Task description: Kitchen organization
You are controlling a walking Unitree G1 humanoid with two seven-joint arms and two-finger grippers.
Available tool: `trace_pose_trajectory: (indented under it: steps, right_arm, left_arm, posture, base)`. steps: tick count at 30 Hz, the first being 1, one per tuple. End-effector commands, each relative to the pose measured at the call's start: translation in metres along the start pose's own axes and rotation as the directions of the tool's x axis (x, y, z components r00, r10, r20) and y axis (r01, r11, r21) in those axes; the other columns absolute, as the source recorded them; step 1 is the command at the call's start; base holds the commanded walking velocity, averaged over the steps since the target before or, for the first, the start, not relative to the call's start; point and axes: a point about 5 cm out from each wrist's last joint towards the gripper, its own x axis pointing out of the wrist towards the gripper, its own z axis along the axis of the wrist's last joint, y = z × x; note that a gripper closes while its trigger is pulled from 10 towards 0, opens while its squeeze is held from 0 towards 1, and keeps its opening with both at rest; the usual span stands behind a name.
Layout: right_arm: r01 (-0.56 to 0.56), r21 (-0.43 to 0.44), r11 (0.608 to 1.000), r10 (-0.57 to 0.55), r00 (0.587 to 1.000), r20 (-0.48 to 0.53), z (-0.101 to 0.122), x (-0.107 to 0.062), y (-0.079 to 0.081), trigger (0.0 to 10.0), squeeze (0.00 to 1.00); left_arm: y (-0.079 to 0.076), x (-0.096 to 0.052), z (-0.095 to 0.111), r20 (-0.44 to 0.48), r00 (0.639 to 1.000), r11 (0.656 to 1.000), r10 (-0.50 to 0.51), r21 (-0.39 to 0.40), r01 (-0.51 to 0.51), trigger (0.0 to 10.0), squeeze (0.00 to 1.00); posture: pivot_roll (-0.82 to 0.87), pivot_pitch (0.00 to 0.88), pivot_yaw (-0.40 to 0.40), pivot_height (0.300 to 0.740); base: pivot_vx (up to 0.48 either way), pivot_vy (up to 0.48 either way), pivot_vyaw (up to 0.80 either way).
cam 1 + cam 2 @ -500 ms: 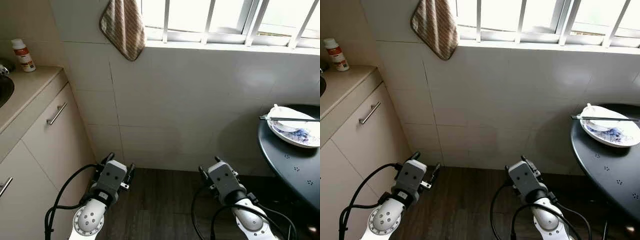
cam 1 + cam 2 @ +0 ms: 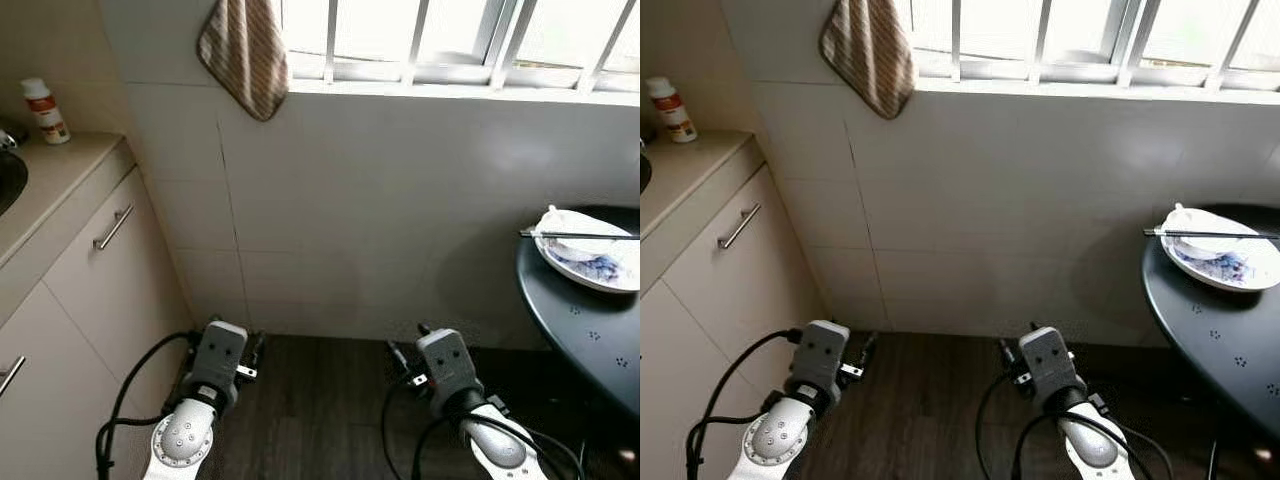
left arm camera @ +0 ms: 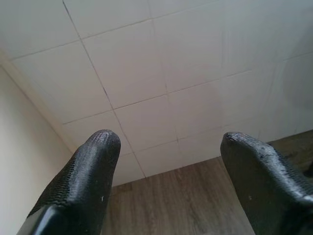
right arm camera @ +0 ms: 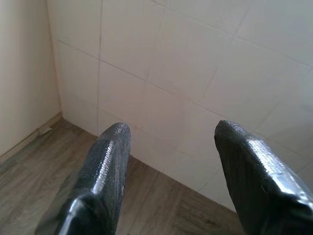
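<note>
1. Far left: bottle (image 2: 45,110) w/ orange label stands upright on the beige counter (image 2: 60,175), sink rim (image 2: 10,180) just beside it at the frame edge. Cabinet door (image 2: 110,280) w/ bar handle below is closed.
2. Striped cloth (image 2: 245,55) hangs on the wall at the window's left edge, far centre-left, not touched.
3. Left gripper (image 3: 166,181) is held in the air, well above the floor; fingers spread wide, nothing between them, just wall tile and wood floor ahead.
4. Right gripper (image 4: 171,181) is held in the air too, centre-right, facing the tiled wall; fingers wide apart, empty.
5. Right: dark round table (image 2: 590,340) carries a white/blue plate (image 2: 590,262) w/ chopsticks (image 2: 575,236) lying across its rim. Likely the thing to tidy, going by the task.
6. Step in hand looks like approach/turn, no grasp begun. To do it well: turn the body right till the plate is centred, then raise the right arm.
7. Risk: chopsticks are loose and could roll off if the plate tips, so keep it level, or lift the chopsticks first.
</note>
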Motion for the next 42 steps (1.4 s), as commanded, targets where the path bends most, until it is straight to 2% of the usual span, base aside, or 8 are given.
trace_pose_trajectory:
  steps: [1,8,11,14,18,23,31,42]
  right_arm:
    - [0.005,0.017,1.0,-0.005,1.0,-0.002,0.001,0.0,-0.003,10.0,0.0]
    - [0.01,0.024,1.0,-0.01,1.0,0.003,0.002,0.0,-0.006,10.0,0.0]
    - [0.025,-0.052,0.998,-0.024,0.999,0.032,0.008,0.001,-0.009,10.0,0.0]
    - [0.103,-0.22,0.97,-0.085,0.992,0.092,0.021,0.005,-0.014,10.0,0.0]
    - [0.18,-0.176,0.968,-0.15,0.974,0.172,0.03,0.009,-0.022,10.0,0.0]
    - [0.108,-0.166,0.98,-0.086,0.987,0.137,0.026,0.013,-0.019,10.0,0.0]
    - [0.123,-0.181,0.976,-0.097,0.985,0.146,0.026,0.018,-0.017,10.0,0.0]
    - [0.151,-0.12,0.981,-0.138,0.984,0.111,0.02,0.021,-0.021,10.0,0.0]
  left_arm:
    - [-0.001,0.0,-0.001,-0.015,1.0,1.0,-0.005,-0.005,0.005,10.0,0.0]
    - [0.0,0.001,0.0,-0.026,1.0,1.0,-0.005,-0.008,0.005,10.0,0.0]
    - [0.0,0.001,0.001,-0.017,1.0,1.0,-0.009,0.004,0.009,10.0,0.0]
    - [0.0,0.001,0.006,0.009,1.0,0.997,-0.026,0.068,0.025,10.0,0.0]
    - [0.004,0.002,0.014,0.072,0.997,0.996,0.01,0.091,-0.017,10.0,0.0]
    - [0.005,0.001,0.021,0.131,0.991,0.991,0.019,0.131,-0.036,10.0,0.0]
    - [0.005,0.001,0.022,0.148,0.989,0.999,0.006,0.041,-0.012,10.0,0.0]
    - [0.003,0.003,0.024,0.17,0.985,0.998,-0.03,0.056,0.021,10.0,0.0]
  posture:
    - [0.02,0.0,-0.026,0.74]
    - [0.02,0.0,-0.027,0.74]
    - [0.02,0.0,-0.027,0.74]
    - [0.02,0.0,-0.027,0.74]
    - [0.02,0.0,-0.03,0.74]
    - [0.03,0.0,-0.036,0.74]
    - [0.03,0.0,-0.036,0.74]
    - [0.03,0.0,-0.031,0.74]
  base:
    - [0.0,0.0,0.0]
    - [0.0,0.0,0.0]
    - [0.0,0.0,0.0]
    - [0.0,0.0,0.0]
    - [0.0,0.0,0.0]
    - [0.0,0.0,0.0]
    - [0.0,0.0,0.0]
    - [0.046,0.0,0.0]
